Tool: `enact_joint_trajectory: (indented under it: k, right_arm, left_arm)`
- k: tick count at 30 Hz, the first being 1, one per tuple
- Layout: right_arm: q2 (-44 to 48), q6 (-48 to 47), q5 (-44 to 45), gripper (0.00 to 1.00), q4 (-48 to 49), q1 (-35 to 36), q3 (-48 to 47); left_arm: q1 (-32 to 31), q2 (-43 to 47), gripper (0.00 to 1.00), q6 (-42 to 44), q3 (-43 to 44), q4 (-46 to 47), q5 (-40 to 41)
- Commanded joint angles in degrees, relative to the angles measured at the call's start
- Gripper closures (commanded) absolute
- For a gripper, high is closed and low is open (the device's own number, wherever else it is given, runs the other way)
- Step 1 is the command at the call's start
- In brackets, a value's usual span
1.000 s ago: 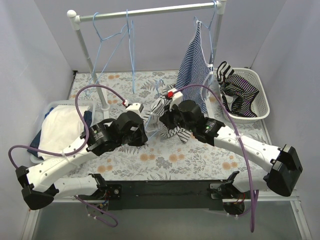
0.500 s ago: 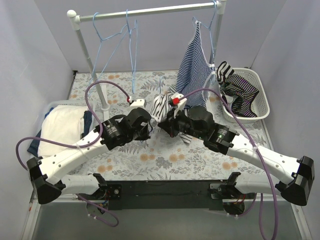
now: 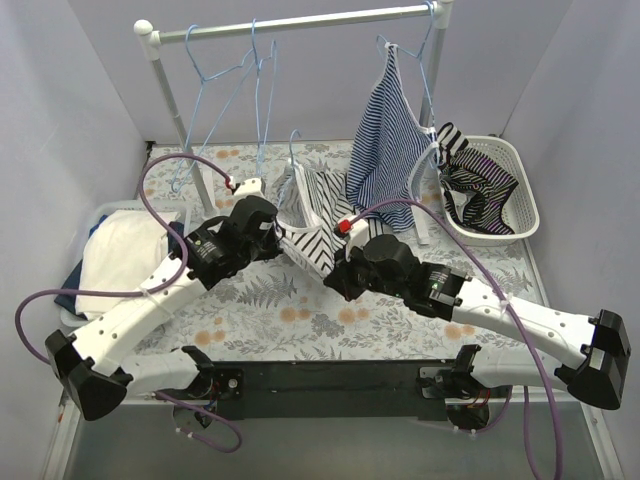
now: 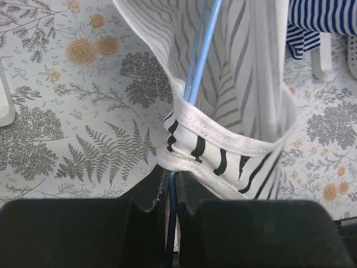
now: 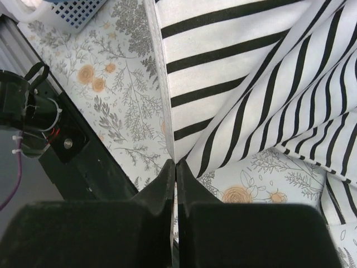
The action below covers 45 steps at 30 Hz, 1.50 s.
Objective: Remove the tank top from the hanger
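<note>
Off to the outer side of the left gripper and well apart from it, a pile of white cloth lies at the edge of the floral table cover. The left gripper's two fingers are pressed together on the thin blue wire of the hanger, which runs straight out from between the fingertips and away. Right at those fingertips, a bunched white edge of the black-and-white striped tank top wraps around the wire, so the garment is on the hanger, lifted off the table and spread out ahead of this hand. On the hand's inner side, the fabric stretches down and across to the right gripper, whose fingers are closed tight on a fold of the tank top's edge, with the striped cloth fanning out beyond the tips. Past the right gripper, farther from the arms, a navy striped top hangs from the rail, and toward that hand's outer side stands a white basket of striped clothes.
</note>
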<state>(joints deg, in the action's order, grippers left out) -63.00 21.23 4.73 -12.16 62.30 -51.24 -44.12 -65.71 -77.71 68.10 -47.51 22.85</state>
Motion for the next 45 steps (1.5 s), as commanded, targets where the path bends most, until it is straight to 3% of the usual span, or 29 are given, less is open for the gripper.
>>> enact_joint_trajectory:
  k: [1,5,8,11,17,24,32,40,43,44,45]
  right_arm:
    - [-0.2,0.5,-1.5,0.85,-2.2,1.1,0.2]
    - [1.5,-0.3,10.7,0.41,-4.4,1.0,-2.9]
    - [3.2,-1.4,20.7,0.36,-4.5,-0.8,-6.2]
    - [3.1,-2.2,22.5,0.36,-3.1,-5.6,-9.0]
    - [-1.3,-3.6,9.1,0.37,6.3,-14.5,-12.5]
    - [-9.7,-2.8,-0.2,0.38,9.9,-14.8,-16.6]
    - [-10.9,-3.0,7.9,0.4,10.3,-14.7,-11.8]
    - [-15.6,-4.7,15.5,0.42,9.5,-15.6,-13.5]
    - [-17.2,-4.9,15.7,0.55,9.5,-16.9,-14.8]
    - [-17.4,-4.8,15.3,0.7,9.6,-18.1,-15.0]
    - [-17.6,-4.7,14.6,0.76,9.5,-18.6,-15.2]
  left_arm:
    - [1.1,5.3,1.0,4.2,-0.8,6.7,-1.2]
    - [1.1,8.9,1.0,7.4,-3.5,8.0,-8.2]
    - [1.1,11.0,1.0,7.7,-4.3,5.4,-10.6]
    - [1.2,12.2,1.0,8.8,-5.1,4.3,-15.5]
    - [1.1,12.7,1.0,8.0,-6.8,3.5,-22.8]
    - [1.1,12.9,1.0,7.8,-8.4,4.4,-23.8]
    - [1.1,14.2,1.0,8.0,-8.2,4.5,-25.3]
    - [1.1,18.2,1.0,8.8,-10.8,4.9,-28.4]
    - [1.1,18.4,1.0,8.9,-11.1,4.2,-28.7]
    - [1.1,18.7,1.0,8.8,-11.1,4.1,-28.8]
    - [1.1,18.9,1.0,8.8,-11.2,3.9,-29.1]
